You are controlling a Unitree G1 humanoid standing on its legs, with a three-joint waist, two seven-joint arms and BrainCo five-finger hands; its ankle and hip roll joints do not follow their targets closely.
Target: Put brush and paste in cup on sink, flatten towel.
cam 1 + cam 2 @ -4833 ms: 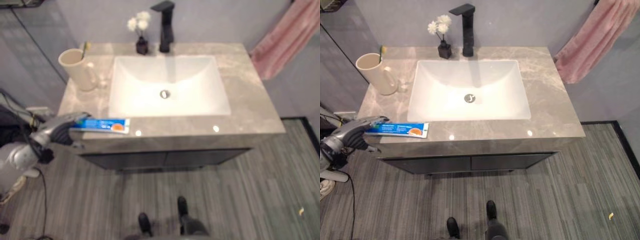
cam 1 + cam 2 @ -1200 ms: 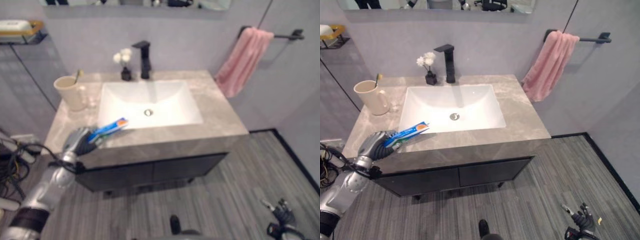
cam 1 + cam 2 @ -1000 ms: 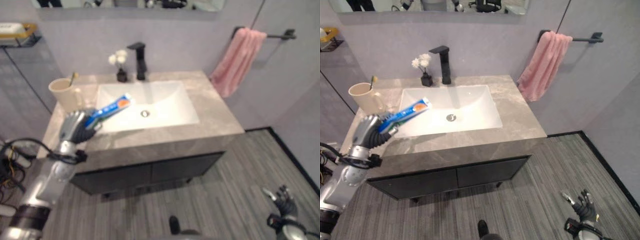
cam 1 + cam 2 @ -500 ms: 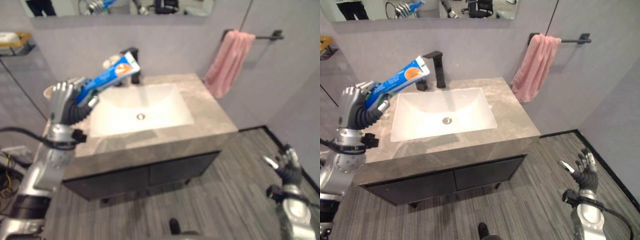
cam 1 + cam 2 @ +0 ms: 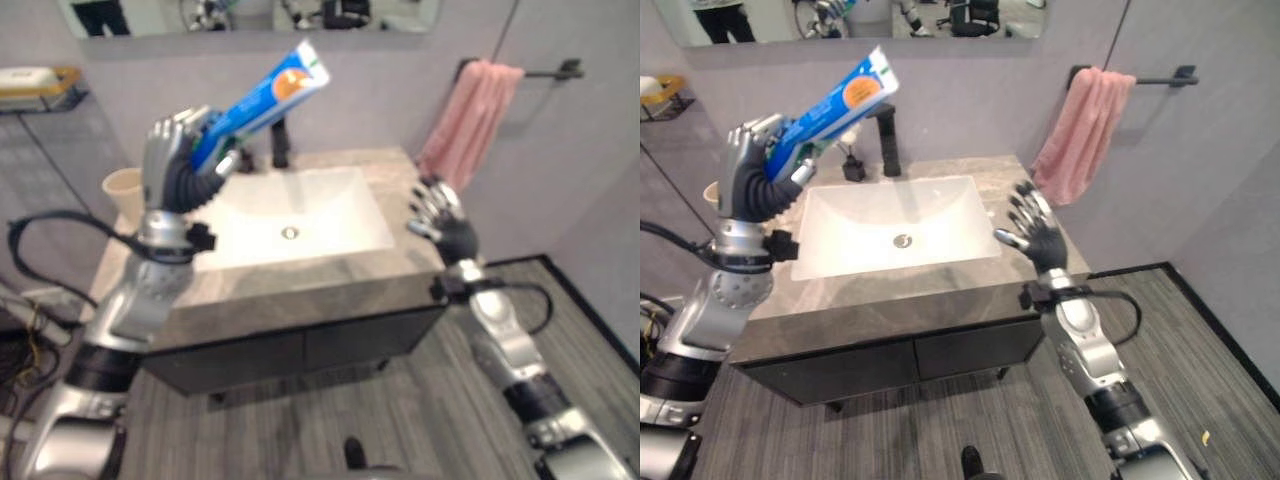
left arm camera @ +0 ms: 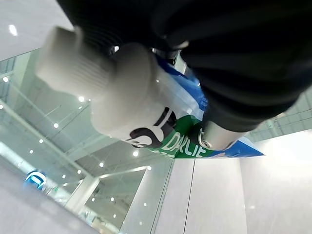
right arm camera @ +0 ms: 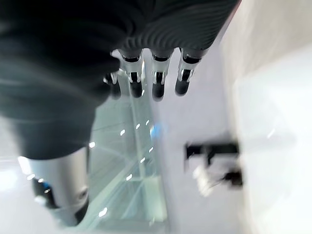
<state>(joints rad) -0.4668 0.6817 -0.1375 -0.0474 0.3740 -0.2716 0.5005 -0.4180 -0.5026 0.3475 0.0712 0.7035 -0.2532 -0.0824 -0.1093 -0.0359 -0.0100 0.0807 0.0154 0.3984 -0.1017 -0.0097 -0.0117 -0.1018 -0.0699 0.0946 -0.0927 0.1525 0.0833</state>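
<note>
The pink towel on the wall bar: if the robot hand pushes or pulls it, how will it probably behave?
The pink towel hangs bunched in soft folds over the bar, so it is probably floppy and will bend around the fingers. Merely draped there, it may slide along or off the bar if pulled sideways. The open right hand is still apart from it.
</note>
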